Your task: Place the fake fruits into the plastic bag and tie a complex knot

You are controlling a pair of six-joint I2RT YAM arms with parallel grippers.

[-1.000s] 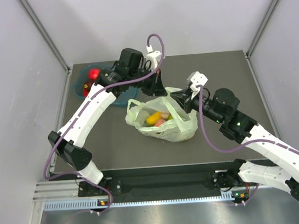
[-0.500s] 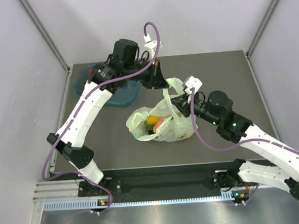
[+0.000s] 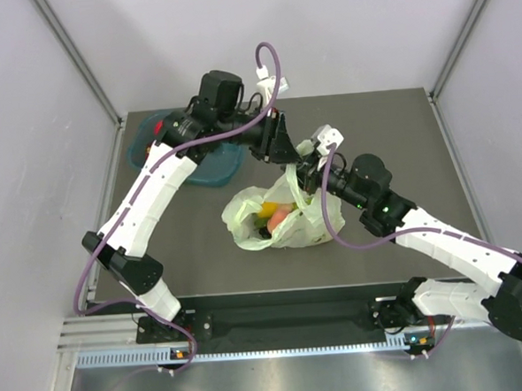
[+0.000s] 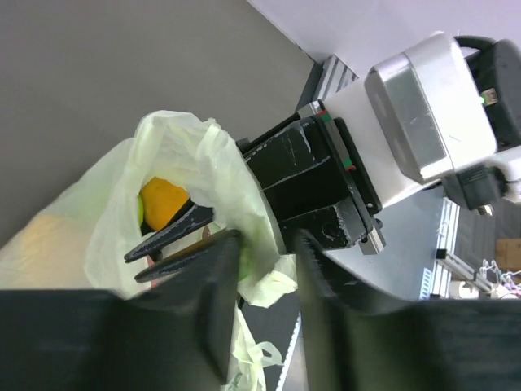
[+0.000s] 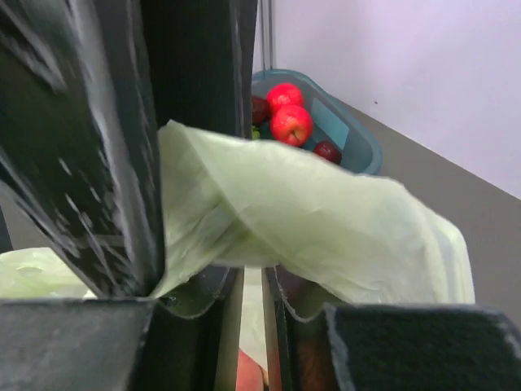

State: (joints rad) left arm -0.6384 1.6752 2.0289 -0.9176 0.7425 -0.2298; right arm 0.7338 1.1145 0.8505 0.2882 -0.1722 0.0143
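Note:
The pale green plastic bag (image 3: 285, 222) sits mid-table with fake fruits inside, a yellow one (image 3: 264, 211) and a peach-red one (image 3: 281, 216). One bag handle (image 3: 308, 148) is pulled up between both grippers. My right gripper (image 3: 305, 170) is shut on that handle, and the film drapes over its near-closed fingers in the right wrist view (image 5: 254, 273). My left gripper (image 3: 287, 155) is partly open right beside it, with bag film (image 4: 260, 281) between its fingers (image 4: 224, 269). An orange fruit (image 4: 163, 199) shows inside the bag's mouth. No knot shows.
A teal tray (image 3: 143, 154) stands at the back left, partly under the left arm, with red fruits (image 5: 291, 124) and darker ones in it. The table's back edge and grey walls are close behind the tray.
The right gripper has moved down and left to meet the left gripper. The bag handle has been lifted and the bag drawn narrower and more upright. The left arm now hides the tray's red fruit.

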